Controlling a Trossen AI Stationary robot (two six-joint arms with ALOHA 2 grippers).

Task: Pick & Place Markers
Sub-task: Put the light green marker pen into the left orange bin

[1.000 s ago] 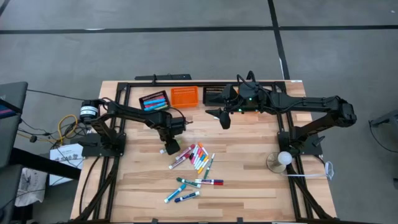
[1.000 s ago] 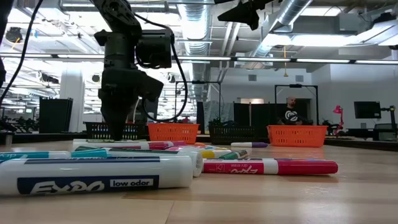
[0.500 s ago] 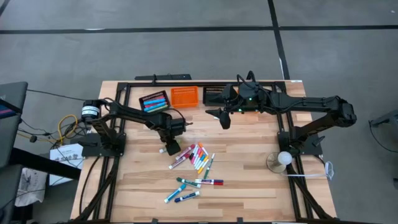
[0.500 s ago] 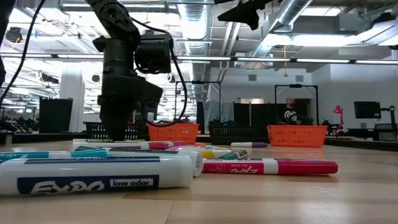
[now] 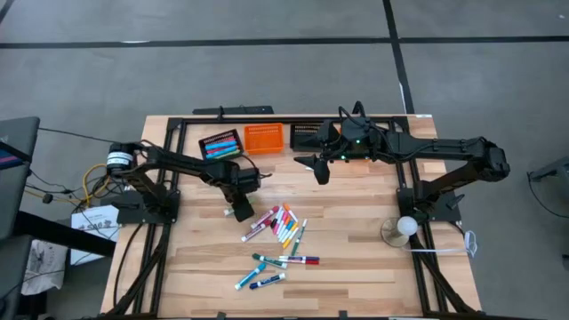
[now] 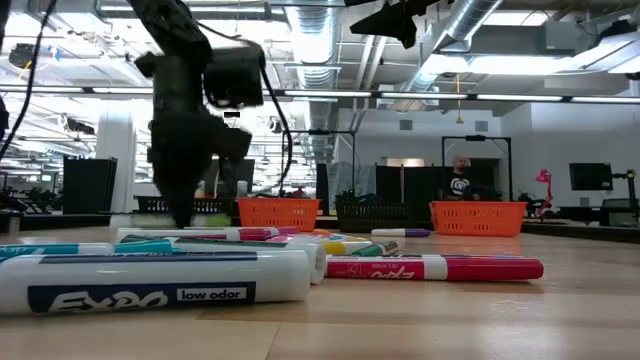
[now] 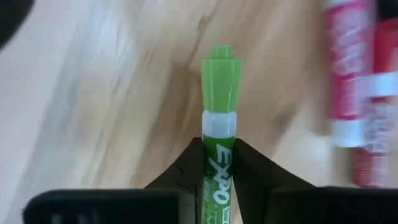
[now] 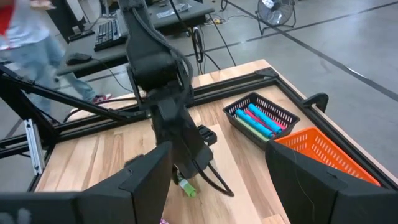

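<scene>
Your left gripper (image 7: 217, 171) pinches a slim green capped plastic marker (image 7: 219, 118) at mid-barrel, just above the wooden table (image 5: 356, 267) beside the scattered pile. It looks light, rigid and smooth; grip the barrel, never the cap.

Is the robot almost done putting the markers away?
Not yet. Done: a few markers already lie in the black basket. In hand: the left gripper has its fingers closed on a green marker near the pile. Left: many markers are scattered on the table, and the orange basket looks empty. The right gripper waits open above the table.
</scene>
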